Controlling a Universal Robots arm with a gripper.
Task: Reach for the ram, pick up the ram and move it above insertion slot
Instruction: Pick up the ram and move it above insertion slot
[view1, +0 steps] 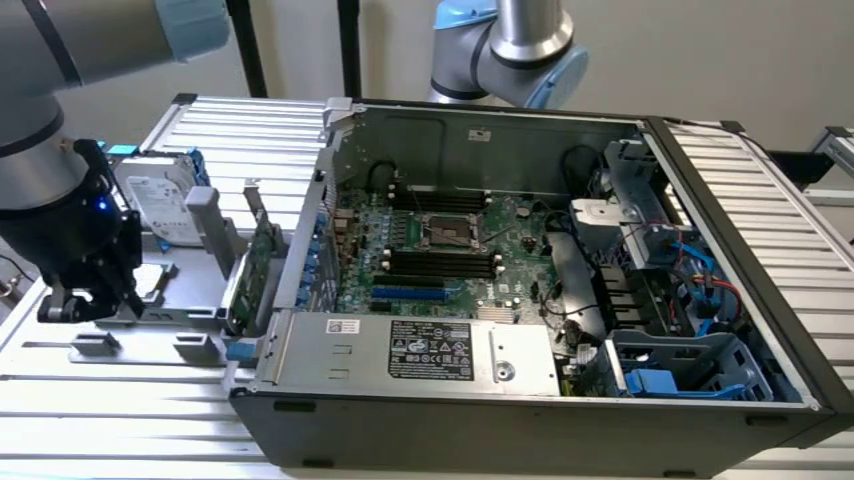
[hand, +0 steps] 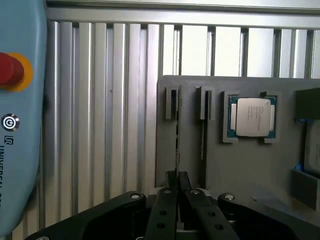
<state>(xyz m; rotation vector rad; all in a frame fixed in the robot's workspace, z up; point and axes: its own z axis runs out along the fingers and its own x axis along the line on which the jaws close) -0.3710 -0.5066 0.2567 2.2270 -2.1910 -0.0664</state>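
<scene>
One ram stick, not yet in my gripper (hand: 176, 182) and not yet out of its holder.
At the exterior view's left I sit low over the grey tray (hand: 240, 170); my jaws are drawn together on nothing, near the thin edge of the ram (hand: 176, 145), which stands upright in a tray slot; further along come the hard drive (view1: 158, 212), the expansion card (view1: 254, 275), then the open computer case (view1: 534, 420), well apart at the right; I judge the ram light, stiff and brittle, best held by its bare long edges near the middle, clear of chips and contacts, and lifted straight so it does not bind; edge-on it is a mere line, its chips and seated end hidden; the board's memory slots are hard to tell apart.
</scene>
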